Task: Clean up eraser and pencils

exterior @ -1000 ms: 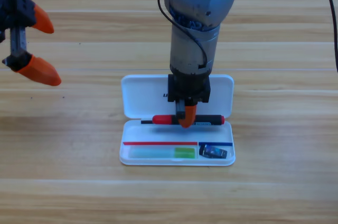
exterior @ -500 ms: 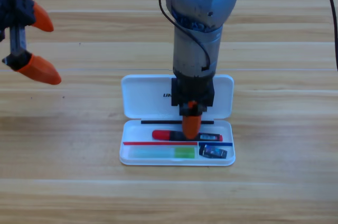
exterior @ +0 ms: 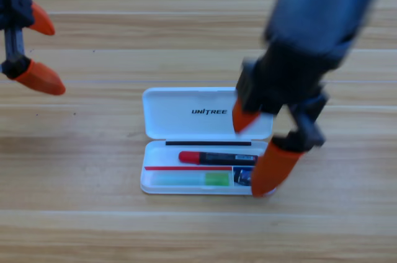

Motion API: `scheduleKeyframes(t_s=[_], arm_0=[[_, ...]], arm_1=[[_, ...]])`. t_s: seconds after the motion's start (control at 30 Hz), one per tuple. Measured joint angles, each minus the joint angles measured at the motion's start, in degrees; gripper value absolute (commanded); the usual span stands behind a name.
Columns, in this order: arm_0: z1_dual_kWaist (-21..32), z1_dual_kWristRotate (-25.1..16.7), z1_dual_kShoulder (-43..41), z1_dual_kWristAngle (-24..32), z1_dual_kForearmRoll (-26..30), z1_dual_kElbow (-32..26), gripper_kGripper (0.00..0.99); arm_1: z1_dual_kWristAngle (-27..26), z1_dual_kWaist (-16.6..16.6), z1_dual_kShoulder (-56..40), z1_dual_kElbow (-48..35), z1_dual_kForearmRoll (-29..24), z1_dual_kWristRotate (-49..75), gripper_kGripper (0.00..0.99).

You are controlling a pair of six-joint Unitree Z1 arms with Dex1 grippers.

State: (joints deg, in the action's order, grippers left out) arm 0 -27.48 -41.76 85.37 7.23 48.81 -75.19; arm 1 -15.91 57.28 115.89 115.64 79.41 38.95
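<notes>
A wooden table made of pale brown planks is seen from above, with long lines running from side to side. Nothing of the room past the table can be seen.

A white case is laid open near the middle of the table, its lid flat toward the top of the picture. The word UNITREE is printed on the lid.

The red and black pencil is laid flat inside the tray part of the case, along its length. The pale green pencil is laid in the long slot nearer the bottom edge, with its bright green end toward the middle. The eraser is tucked in the small slot at the right end, and it is partly hidden by an orange jaw.

The right gripper is held above the right end of the case. Its two orange jaws are spread apart and nothing is held between them.

The left gripper is kept at the left edge of the picture, well apart from the case. Its jaws are spread wide too.
</notes>
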Motion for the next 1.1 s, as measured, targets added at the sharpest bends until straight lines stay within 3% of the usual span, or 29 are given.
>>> scheduleKeyframes(t_s=[0.17,0.27,0.43,0.6,0.7,0.8,0.9,1.1], arm_0=[[2.5,-1.2,0.6,1.2,-0.1,-3.1,0.87],[4.5,-1.9,2.7,3.0,-0.2,-7.3,0.805],[7.4,-2.9,8.1,5.5,-2.3,-10.6,0.627],[8.7,-6.0,12.1,7.2,-5.9,-10.6,0.385],[8.7,-7.6,13.8,8.4,-6.6,-10.6,0.288],[8.7,-8.7,15.6,9.2,-8.0,-10.6,0.175],[8.8,-9.5,17.4,10.3,-9.2,-10.6,0.0],[8.8,-10.5,21.5,12.3,-10.8,-11.0,0.0]], arm_1=[[0.1,-0.2,-17.1,-19.7,-20.0,-5.4,0.982],[0.1,-0.6,-22.4,-27.6,-26.3,-8.1,0.988],[-2.0,-2.2,-26.1,-32.8,-29.0,-11.4,0.988],[-3.3,-4.8,-30.4,-36.7,-31.9,-12.2,0.988],[-3.3,-5.5,-33.3,-40.5,-35.4,-12.5,0.988],[-3.3,-5.9,-35.3,-41.4,-35.7,-12.5,0.988],[-3.3,-5.9,-35.4,-41.5,-35.7,-12.5,0.988],[-3.3,-5.9,-35.4,-41.5,-35.7,-12.5,0.988]])
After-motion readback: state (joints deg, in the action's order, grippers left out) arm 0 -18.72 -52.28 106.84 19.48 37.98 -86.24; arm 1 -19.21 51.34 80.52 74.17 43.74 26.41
